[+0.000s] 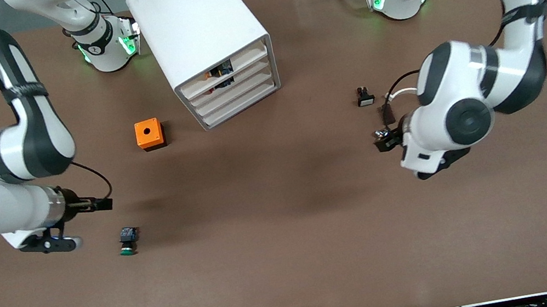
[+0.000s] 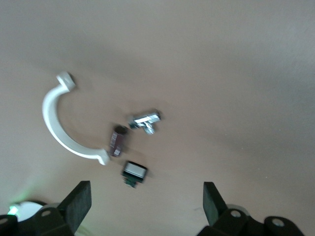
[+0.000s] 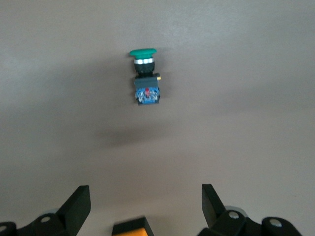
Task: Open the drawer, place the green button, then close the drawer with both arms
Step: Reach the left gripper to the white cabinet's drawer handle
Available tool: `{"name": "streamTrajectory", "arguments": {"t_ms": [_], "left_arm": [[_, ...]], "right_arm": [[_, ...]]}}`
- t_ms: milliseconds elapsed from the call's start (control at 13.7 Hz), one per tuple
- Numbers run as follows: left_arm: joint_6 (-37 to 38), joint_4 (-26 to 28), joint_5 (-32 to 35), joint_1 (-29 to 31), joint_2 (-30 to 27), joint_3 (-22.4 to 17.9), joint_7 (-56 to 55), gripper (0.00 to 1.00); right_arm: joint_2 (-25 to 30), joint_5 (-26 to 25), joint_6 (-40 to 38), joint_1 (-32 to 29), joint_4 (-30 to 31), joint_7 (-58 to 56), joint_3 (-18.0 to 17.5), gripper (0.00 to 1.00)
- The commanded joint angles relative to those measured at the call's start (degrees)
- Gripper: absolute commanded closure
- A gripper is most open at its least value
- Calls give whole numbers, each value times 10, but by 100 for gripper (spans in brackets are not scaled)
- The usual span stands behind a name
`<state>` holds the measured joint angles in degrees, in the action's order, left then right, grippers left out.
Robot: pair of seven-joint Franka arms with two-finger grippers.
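The white cabinet (image 1: 210,42) stands at the table's back middle. Its drawer (image 1: 236,96), third from the top, is shut. The green-capped button (image 1: 127,242) lies on its side on the table, nearer to the front camera than the orange box; it also shows in the right wrist view (image 3: 146,81). My right gripper (image 1: 53,246) hangs over bare table beside the button, toward the right arm's end, and is open and empty (image 3: 145,196). My left gripper (image 1: 434,168) hangs over the table toward the left arm's end, close to some small parts, and is open and empty (image 2: 146,194).
An orange box with a hole (image 1: 149,134) sits beside the cabinet. A black button with a white face (image 1: 364,96), a white curved clip (image 2: 59,123), a dark block (image 2: 117,141) and a metal part (image 2: 145,119) lie near the left gripper.
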<state>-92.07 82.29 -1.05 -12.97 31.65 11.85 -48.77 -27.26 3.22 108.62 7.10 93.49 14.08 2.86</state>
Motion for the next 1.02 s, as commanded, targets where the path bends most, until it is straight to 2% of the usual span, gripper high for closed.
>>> {"name": "streamTrajectory", "arguments": {"t_ms": [0,146,365,511,657,730,949], "left_arm": [[14,-28,-33,-32,33,-2,-101,0],[11,-27,-89,-48,53,-2,-179,0],[9,-26,-165,-72,82,-2,-293,0],[7,-27,-189,-93,108,-3,-402,0],[6,-24,-269,-93,122,-5,-504,0],[6,-24,-285,-100,131,-5,-531,0],[4,-23,-367,-108,171,-4,-638,0]], "right_arm": [[-66,23,62,2,-13,23,2,0],[-103,46,106,4,-12,23,2,0],[-135,51,141,-5,-16,24,2,0],[-138,58,154,-6,-16,27,3,0],[-144,58,156,-10,-16,27,3,0],[-147,59,162,-11,-16,27,4,1],[-155,58,176,-22,-16,25,4,11]]}}
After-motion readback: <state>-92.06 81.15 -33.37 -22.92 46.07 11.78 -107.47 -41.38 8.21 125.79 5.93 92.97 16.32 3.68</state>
